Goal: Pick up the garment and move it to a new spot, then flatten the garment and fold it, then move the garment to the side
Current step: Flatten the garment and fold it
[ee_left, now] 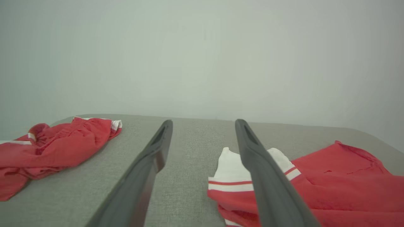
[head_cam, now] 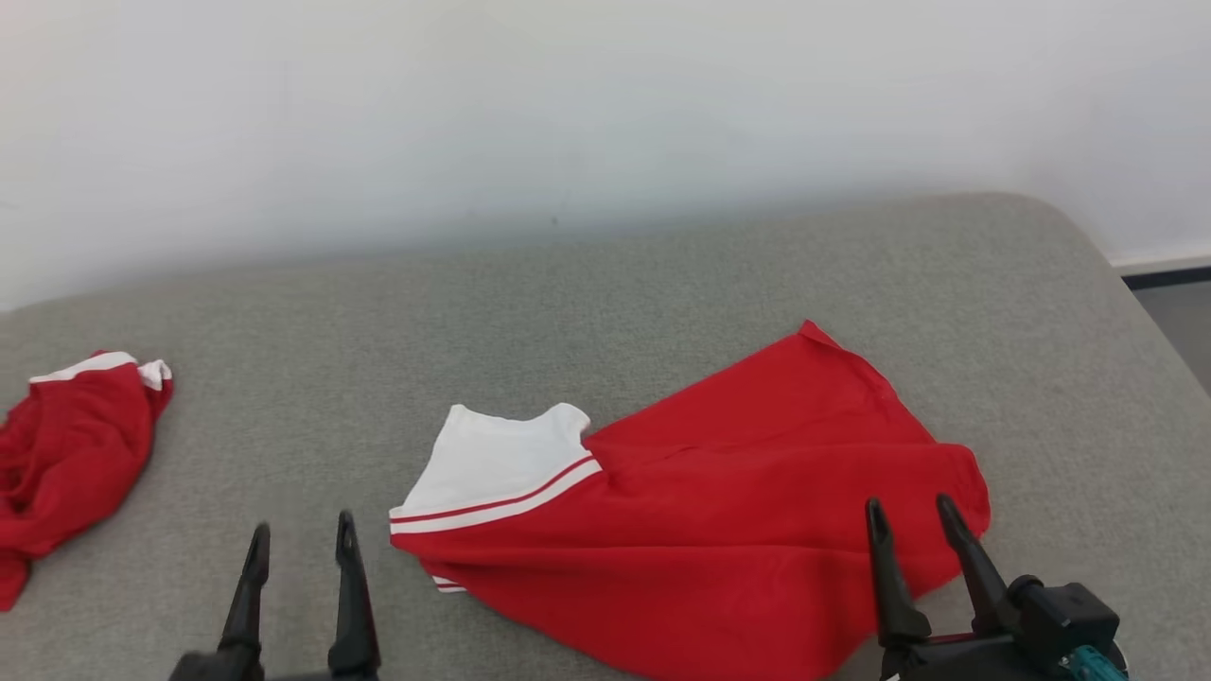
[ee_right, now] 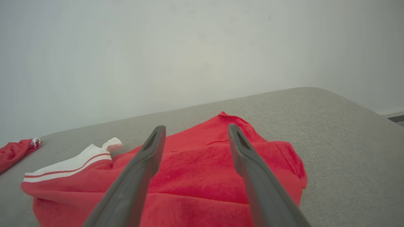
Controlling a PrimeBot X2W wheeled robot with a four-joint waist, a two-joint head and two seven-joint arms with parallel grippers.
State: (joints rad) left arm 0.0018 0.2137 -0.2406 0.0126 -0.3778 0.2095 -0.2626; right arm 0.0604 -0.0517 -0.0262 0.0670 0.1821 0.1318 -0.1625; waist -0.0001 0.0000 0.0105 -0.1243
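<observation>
A red garment (head_cam: 719, 511) with a white, red-striped end lies spread and partly folded on the grey surface, right of centre; it also shows as the garment (ee_left: 341, 186) and the garment (ee_right: 205, 179) in the wrist views. My left gripper (head_cam: 301, 541) stands open over bare surface just left of the white end, holding nothing. At the garment's lower right edge my right gripper (head_cam: 906, 511) is open too, its fingers above the red cloth with nothing between them.
A second red garment (head_cam: 66, 463), crumpled with white trim, lies at the far left edge; it shows again as the crumpled garment (ee_left: 53, 148). The grey padded surface (head_cam: 605, 312) ends at a white wall behind and drops off at the right, where floor (head_cam: 1178, 322) shows.
</observation>
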